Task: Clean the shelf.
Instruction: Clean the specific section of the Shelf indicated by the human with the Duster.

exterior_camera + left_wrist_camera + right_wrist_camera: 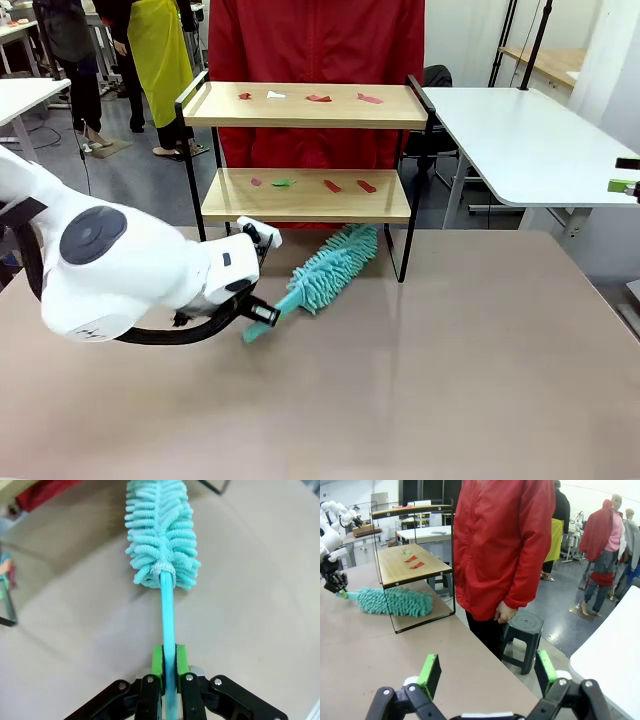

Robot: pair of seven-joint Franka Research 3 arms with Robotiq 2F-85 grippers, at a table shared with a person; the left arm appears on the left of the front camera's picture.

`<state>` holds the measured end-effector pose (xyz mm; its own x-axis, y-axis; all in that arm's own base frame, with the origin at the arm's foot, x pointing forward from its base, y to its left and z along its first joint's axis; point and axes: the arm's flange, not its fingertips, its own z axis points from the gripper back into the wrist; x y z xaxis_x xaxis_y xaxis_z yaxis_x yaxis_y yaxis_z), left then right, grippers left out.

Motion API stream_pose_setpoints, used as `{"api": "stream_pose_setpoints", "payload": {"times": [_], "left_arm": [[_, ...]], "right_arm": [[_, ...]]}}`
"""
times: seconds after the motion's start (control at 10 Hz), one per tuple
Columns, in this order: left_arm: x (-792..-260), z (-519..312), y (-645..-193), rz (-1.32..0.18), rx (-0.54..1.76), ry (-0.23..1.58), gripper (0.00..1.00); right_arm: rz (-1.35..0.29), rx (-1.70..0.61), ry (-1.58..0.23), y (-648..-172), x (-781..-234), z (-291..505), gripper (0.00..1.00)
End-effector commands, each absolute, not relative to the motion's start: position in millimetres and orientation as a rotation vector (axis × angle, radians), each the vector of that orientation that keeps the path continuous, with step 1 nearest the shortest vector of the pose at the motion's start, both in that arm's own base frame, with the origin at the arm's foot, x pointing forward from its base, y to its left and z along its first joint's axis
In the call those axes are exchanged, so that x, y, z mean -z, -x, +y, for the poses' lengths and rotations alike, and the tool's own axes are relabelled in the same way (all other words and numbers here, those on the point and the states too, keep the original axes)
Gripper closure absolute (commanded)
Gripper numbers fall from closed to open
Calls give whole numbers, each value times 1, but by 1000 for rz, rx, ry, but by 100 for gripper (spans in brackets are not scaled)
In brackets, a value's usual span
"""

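The shelf point(305, 196) stands at the table's far side, two wooden boards in a black frame, with small red, green and white scraps on both boards. A teal fluffy duster point(335, 266) lies on the table in front of it, its head reaching under the lower board. My left gripper point(262, 314) is shut on the duster's handle point(169, 630), green pads clamping it. In the right wrist view the shelf point(407, 565) and duster point(392, 601) sit at the left, and my right gripper point(489, 672) stands open near the table's edge, with nothing between its fingers.
A person in a red jacket point(315, 40) stands right behind the shelf. A dark stool point(522, 625) is beside the person. A white table point(520, 140) stands at the right. The tabletop point(450, 370) in front is bare.
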<state>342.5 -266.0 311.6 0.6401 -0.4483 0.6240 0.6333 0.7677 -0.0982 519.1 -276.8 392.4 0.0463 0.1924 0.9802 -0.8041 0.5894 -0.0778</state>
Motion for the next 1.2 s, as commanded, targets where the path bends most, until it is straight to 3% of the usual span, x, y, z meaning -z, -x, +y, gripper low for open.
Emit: {"api": "stream_pose_setpoints", "payload": {"times": [0.0,0.3,0.4,0.7,1.1], "left_arm": [[-414,-151,-333,-541,691,411,87],[-427,-135,-334,-556,721,487,87],[-300,-194,-331,-569,740,343,87],[-308,-168,-331,-588,749,263,87],[-347,-149,-332,-569,1001,273,87]], "right_arm": [[-1299,-825,-588,-520,-398,-275,0],[-1299,-825,-588,-520,-398,-275,0],[-1299,-825,-588,-520,-398,-275,0],[-1299,-825,-588,-520,-398,-275,0],[-1299,-825,-588,-520,-398,-275,0]]}}
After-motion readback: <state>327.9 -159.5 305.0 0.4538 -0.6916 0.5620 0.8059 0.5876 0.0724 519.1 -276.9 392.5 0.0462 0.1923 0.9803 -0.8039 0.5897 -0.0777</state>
